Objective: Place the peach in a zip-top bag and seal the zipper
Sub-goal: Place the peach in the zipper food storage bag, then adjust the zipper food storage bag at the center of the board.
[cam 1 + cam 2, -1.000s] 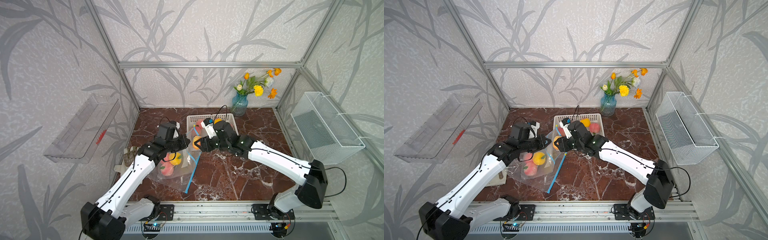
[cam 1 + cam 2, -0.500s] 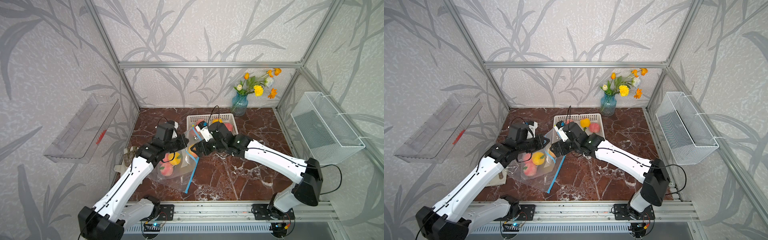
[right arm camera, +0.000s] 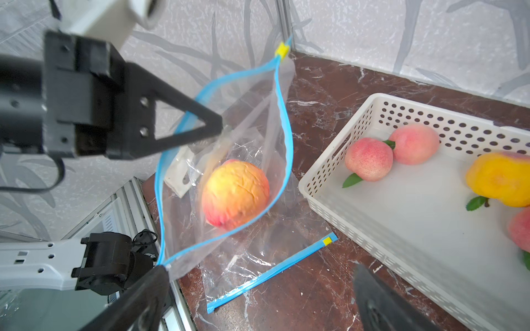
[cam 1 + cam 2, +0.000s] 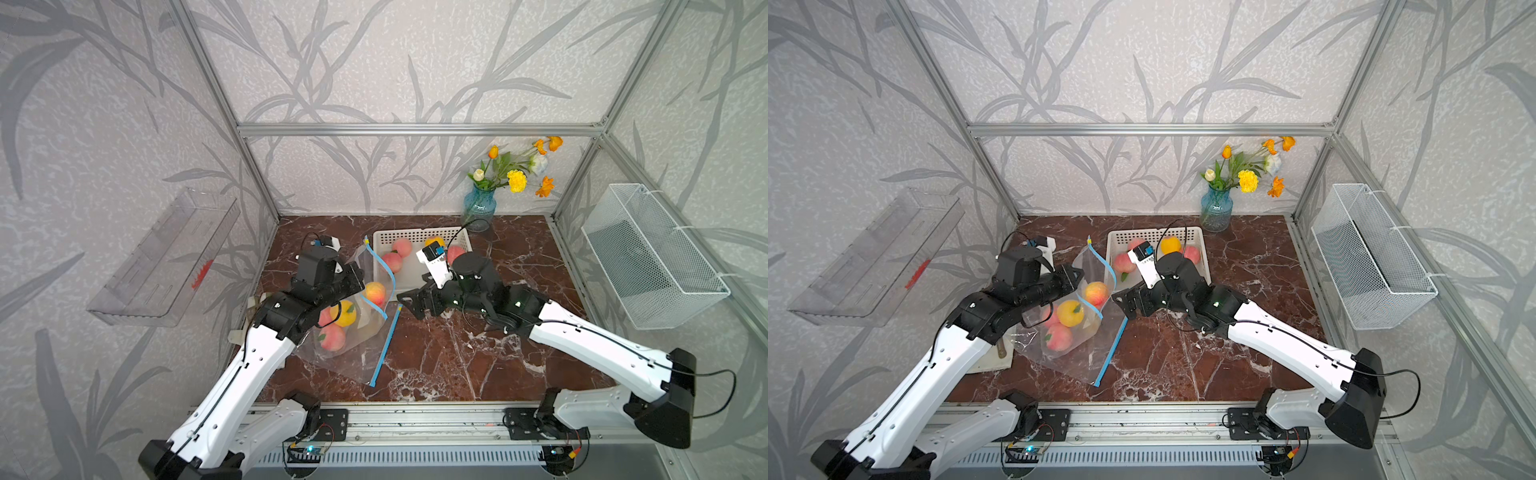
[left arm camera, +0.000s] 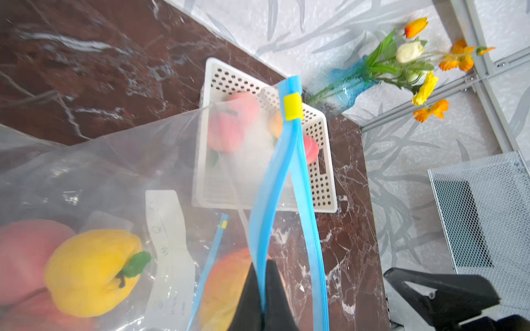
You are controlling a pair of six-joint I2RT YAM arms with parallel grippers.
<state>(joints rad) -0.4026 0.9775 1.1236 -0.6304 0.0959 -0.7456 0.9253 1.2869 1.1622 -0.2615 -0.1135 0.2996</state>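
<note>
Pinching the zipper rim (image 5: 286, 172), the left gripper (image 3: 219, 126) props the bag (image 3: 252, 120) open for loading. Right gripper (image 4: 408, 305) gapes empty; the peach (image 3: 235, 195) sits inside.

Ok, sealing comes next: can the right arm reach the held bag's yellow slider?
Probably yes: the right tool hangs open and empty beside the bag, nothing between it and the slider.

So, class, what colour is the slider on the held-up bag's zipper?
Yellow slider, clearest in the left wrist view.
</note>
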